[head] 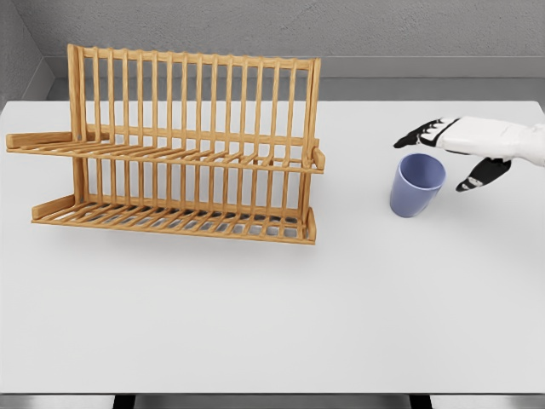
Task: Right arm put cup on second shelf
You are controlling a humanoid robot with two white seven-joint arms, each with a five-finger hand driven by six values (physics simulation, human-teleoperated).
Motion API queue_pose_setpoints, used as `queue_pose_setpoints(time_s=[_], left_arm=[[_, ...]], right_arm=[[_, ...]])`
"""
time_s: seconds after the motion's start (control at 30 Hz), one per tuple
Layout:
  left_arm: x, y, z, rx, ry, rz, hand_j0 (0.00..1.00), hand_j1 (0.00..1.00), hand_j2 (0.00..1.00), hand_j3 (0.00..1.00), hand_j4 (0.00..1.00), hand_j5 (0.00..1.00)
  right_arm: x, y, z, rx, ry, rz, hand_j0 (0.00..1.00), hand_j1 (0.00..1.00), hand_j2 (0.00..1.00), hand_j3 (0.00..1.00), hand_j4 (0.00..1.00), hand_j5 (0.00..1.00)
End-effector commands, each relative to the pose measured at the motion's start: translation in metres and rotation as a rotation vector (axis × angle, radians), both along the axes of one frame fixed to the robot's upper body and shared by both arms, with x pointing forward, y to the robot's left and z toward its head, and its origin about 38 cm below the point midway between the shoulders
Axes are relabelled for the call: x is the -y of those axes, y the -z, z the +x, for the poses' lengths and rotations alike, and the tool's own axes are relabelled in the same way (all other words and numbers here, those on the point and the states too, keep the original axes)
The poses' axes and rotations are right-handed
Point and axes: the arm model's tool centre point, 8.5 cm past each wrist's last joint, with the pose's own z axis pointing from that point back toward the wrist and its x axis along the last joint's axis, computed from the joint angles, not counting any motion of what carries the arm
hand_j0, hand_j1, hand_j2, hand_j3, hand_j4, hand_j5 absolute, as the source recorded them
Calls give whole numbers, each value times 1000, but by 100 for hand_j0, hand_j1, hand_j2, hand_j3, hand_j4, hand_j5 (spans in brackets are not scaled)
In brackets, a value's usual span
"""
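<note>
1. The cup stands upright at right of centre, on the table
2. The right hand, fingers spread and empty, hovers just right of it
3. The rack lies well to the left

White table, grey wall behind it

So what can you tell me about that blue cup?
The cup is a plain, handleless, periwinkle-blue tumbler, matte like plastic, wider at its open rim than at its base. It looks empty and stands upright on the white table, right of the wooden rack and apart from it. The right robot hand hovers over it, fingers spread, not gripping it.
</note>
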Motion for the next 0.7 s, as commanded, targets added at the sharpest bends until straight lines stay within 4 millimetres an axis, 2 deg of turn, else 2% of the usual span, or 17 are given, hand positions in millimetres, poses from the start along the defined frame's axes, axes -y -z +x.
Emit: queue_pose_setpoints(time_s=[0.0,0.17,0.67], left_arm=[[0,0,0,0,0,0,100,100,100,100,100,100],[0,0,0,0,0,0,100,100,100,100,100,100],[0,0,0,0,0,0,100,100,100,100,100,100]], right_arm=[[-5,10,-1,-27,-9,0,100,100,100,100,100,100],[-7,22,9,-60,6,-4,100,100,100,100,100,100],[-11,25,11,-66,3,0,100,100,100,100,100,100]])
